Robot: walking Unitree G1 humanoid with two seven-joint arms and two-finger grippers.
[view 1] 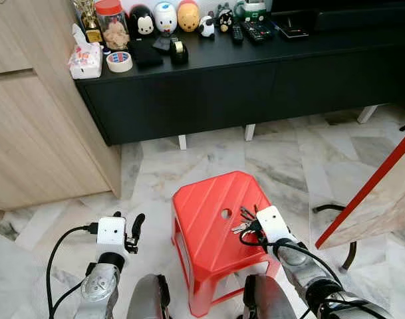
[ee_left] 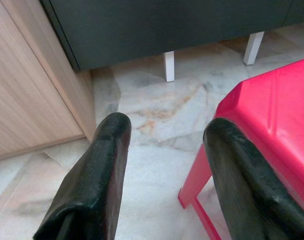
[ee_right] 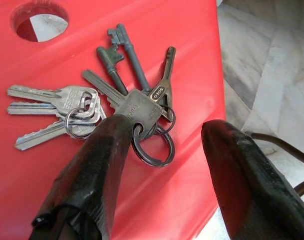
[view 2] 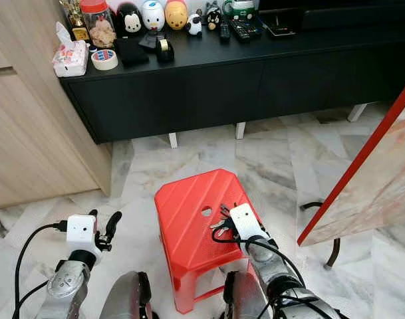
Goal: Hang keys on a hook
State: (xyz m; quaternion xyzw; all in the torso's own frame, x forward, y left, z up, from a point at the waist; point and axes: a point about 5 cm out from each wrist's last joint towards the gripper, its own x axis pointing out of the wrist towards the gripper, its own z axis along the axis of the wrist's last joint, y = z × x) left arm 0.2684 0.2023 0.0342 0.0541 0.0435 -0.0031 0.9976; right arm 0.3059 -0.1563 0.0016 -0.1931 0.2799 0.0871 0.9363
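Right gripper [ee_right: 161,165] fingers [ee_right: 92,175] spread — keys [ee_right: 99,107] near stool [view 1: 209,212] edge

Stools [view 1: 209,212]: one, red.
Keys [ee_right: 99,102]: one bunch on the stool; about seven keys can be made out, three silver and four dark.
Key rings [ee_right: 152,146]: at least two, one dark and one silver.
Grippers: two, left gripper [view 1: 132,234] and right gripper [view 1: 252,224].
Cabinets [view 1: 255,80]: two, one long and black, one of light wood.
Tape rolls [view 1: 119,62]: one white; one more in a black dispenser [view 1: 179,50].
Figurines [view 1: 165,18]: about five.
Remotes [view 1: 253,31]: about three.
Jars [view 1: 112,24]: one, red-lidded.
Tissue packs [view 1: 86,58]: one.
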